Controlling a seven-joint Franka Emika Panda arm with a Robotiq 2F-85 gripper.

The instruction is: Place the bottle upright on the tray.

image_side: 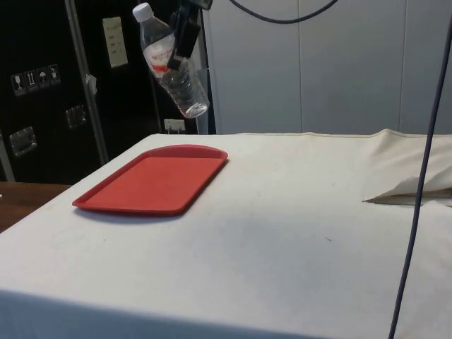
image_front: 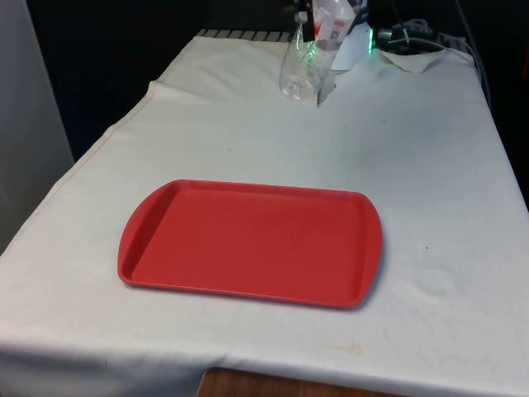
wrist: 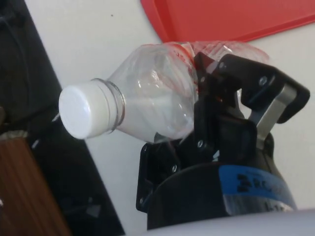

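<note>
So the table (image_front: 248,141) under its white cloth takes up most of the scene, and it sits well below the tool. A bit of bare wood shows past the cloth's edge, on the side of the table nearest the tool.

Next biggest is the red tray (image_front: 250,242), a flat rectangle with rounded corners and a low raised rim. It lies flat on the cloth, below the tool and well apart from it, out toward the camera's end of the table in the front view. Nothing is on it.

Then the bottle (image_side: 174,62), clear plastic with a white cap (wrist: 82,111) and a label with red on it. It's up in the air, nowhere near touching the table or tray. It's tilted, not upright: in the side view the cap end points up and away from the tool, and the base hangs lower on the other side of the fingers. It looks empty or close to it.

The tool (image_side: 179,44) is clamped around the bottle at about the label, one black finger (wrist: 246,81) pressing on each side of the body, so it's gripping the bottle mid-air above the near end of the table.
</note>
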